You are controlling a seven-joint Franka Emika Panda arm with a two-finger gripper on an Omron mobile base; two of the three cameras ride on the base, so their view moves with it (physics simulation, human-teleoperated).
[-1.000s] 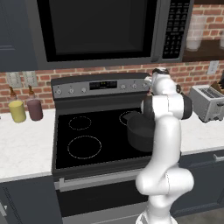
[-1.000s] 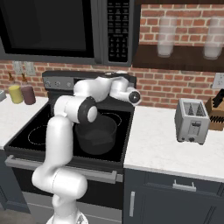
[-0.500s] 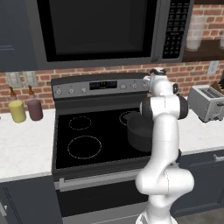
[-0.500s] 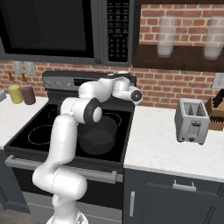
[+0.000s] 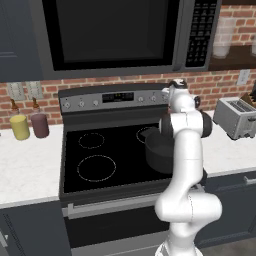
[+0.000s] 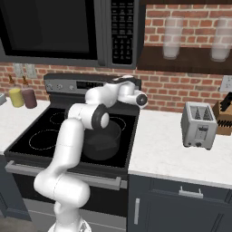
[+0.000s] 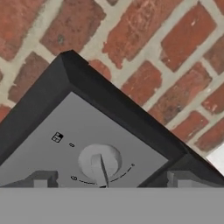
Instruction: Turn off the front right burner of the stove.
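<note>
- Rising from in front of the stove, the white arm bends up over the right side of the black glass top and reaches toward the grey back panel.
- Beside the arm on the stove, a dark pot stands on the right half of the cooktop, about where the front right burner would lie; the burner's own outline cannot be made out under the pot.
- Left of the pot on the same glass, a large thin white ring sits toward the stove's front and a smaller ring behind it.
- At the far right end of the stove's back panel, the gripper is aimed at a small round knob; its two finger tips stand wide apart, one on each side of the knob, holding nothing and not touching it.
- Behind the stove's back panel runs a red brick wall, with the panel's dark corner edge set against it.
- Above the stove hangs a black microwave.
- Off to the stove's right on the white counter stands a silver toaster; to its left stand a yellow jar and a purple jar, just beside each other.
</note>
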